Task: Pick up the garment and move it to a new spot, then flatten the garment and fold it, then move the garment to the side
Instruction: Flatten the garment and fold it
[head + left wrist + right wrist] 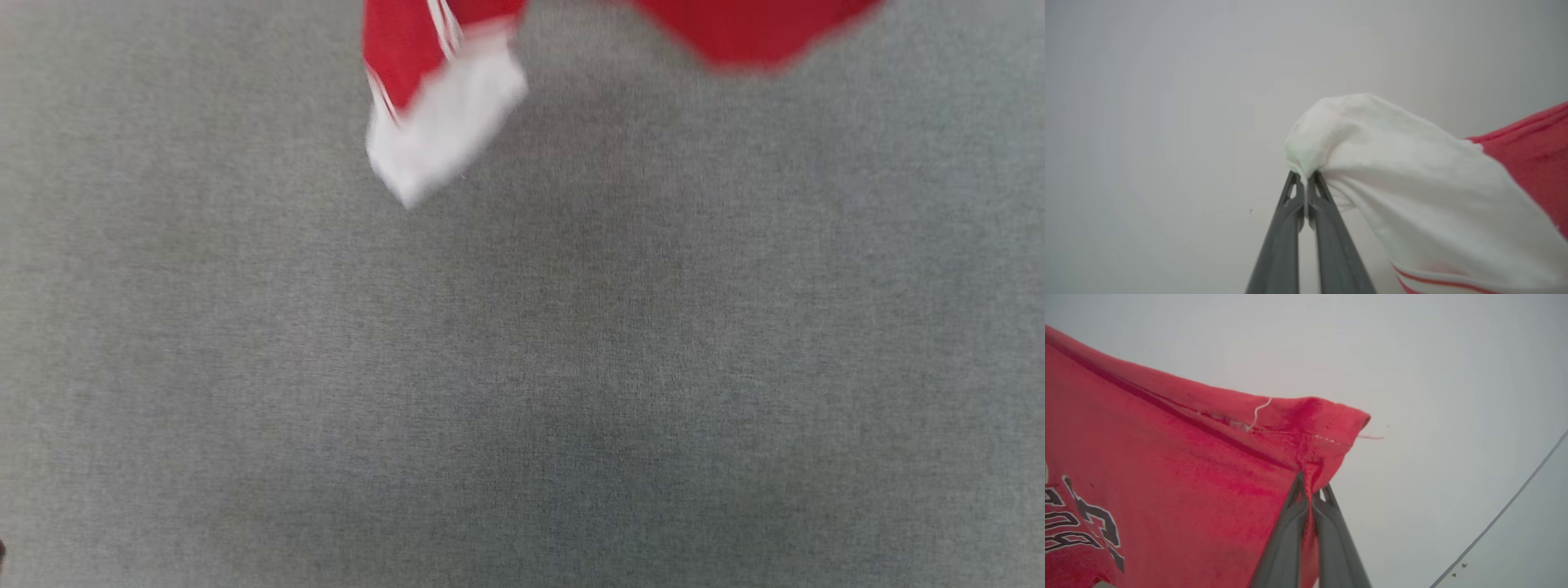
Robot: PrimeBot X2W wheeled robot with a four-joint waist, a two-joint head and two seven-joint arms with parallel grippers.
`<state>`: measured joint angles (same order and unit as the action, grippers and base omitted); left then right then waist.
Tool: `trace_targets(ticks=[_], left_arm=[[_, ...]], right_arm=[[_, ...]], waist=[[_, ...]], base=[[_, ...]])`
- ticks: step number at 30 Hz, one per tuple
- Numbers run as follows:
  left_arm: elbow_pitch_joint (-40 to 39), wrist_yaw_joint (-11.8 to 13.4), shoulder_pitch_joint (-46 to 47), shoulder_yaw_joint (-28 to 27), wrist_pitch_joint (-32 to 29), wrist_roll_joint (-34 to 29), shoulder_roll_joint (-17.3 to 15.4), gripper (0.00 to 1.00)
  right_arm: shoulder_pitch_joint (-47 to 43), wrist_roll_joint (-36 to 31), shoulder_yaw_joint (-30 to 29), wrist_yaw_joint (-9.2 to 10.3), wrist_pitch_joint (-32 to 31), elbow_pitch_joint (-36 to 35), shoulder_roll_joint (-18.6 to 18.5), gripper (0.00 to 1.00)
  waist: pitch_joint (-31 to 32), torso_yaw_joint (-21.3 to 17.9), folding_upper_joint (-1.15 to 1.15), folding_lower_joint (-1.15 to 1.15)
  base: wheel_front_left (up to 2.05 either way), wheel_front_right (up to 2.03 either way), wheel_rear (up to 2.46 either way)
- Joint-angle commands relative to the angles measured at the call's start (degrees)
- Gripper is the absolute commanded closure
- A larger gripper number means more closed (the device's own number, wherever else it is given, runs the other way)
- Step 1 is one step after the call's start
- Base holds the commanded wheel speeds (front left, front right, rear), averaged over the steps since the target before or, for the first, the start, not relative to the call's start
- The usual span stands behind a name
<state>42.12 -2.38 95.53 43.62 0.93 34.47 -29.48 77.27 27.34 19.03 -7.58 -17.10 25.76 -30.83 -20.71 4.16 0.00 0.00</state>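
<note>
The left tool [1305, 179] has its two dark fingers pressed together, and they are clamped on a pinch of the white sleeve end [1372, 163] of the garment [1531, 155]. From this pinch the white cloth runs toward the right side of the left wrist view. There it meets the red-and-white stripe trim and the red body.

The right tool [1312, 490] is closed in the same way, clamped on a red corner of the garment beside a stitched seam. A loose white thread [1259, 412] stands out of this seam. The red cloth spreads from the right tool to the left of the right wrist view, and a part of the black lettering [1081, 526] with white outline is in the lower left of that view.

In the head view the garment is at the top edge and blurred: the sleeve end in the upper middle, a red part in the upper right. The grey counter [522, 367] lies below it, and the garment seems to hang above the counter and not to rest on it.

The step in hand is probably the first one, carrying the lifted garment to a new spot. The next move calls for bringing both tools down together and holding them well apart. In this way the cloth can land spread and not in a heap. Only after that should the tools let go. The grip on the sleeve end is small, so a fast swing could pull it free.
</note>
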Motion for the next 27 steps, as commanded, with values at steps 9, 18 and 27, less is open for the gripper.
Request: trace_targets(ticks=[9,18,27], left_arm=[[3.55,-0.43,6.7,-0.93,14.16,-5.68,2.11,1.0],[2.83,-4.99,-10.29,7.5,11.07,0.74,1.96,1.0],[-9.48,-5.02,-26.86,15.44,1.55,17.05,-4.34,1.0]], right_arm=[[5.66,-11.25,-0.76,0.14,16.38,13.01,4.97,1.0],[-4.79,-1.56,10.4,0.14,11.26,15.76,2.27,1.0],[-20.2,10.48,17.25,0.13,5.37,6.95,-4.26,1.0]], waist=[[-3.37,0.37,0.0,0.0],[-2.51,2.18,0.0,0.0],[-1.01,3.58,0.0,0.0]], base=[[0.0,0.0,0.0],[0.0,0.0,0.0],[0.0,0.0,0.0]])
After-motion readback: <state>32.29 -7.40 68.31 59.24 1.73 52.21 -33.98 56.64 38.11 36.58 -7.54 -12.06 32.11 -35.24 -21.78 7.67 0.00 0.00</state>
